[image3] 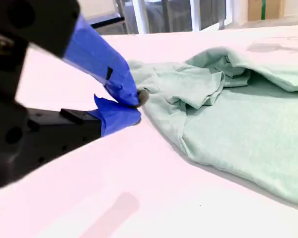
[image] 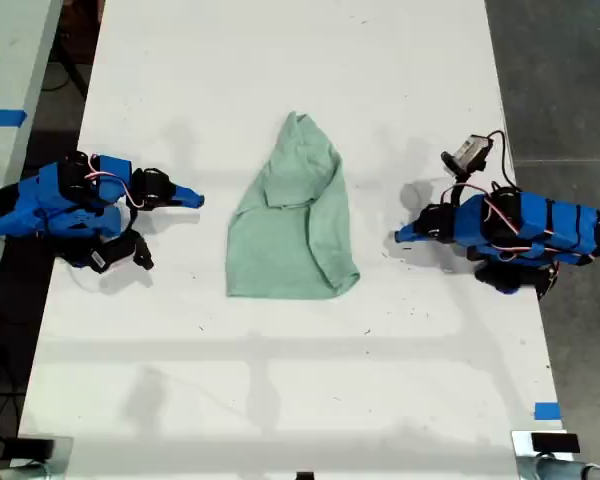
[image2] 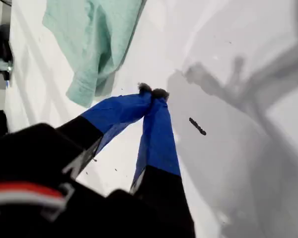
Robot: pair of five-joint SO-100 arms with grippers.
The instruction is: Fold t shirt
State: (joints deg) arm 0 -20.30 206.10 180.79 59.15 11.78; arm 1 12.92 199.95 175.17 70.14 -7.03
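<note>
Lying mid-table t shirt (image: 292, 222), bare margins w/ both fingers closed, empty.

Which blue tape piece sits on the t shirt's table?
The small piece at the exterior view's lower right; the longer strip lies on the neighbouring table at that view's left.

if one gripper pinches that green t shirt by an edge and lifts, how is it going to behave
The t shirt will probably go limp and drape: it already lies in soft folds and wrinkles. It looks thin and light, so a pinch would likely lift only the grabbed layers first. Pushed across the white table, it should bunch up rather than slide whole.
</note>
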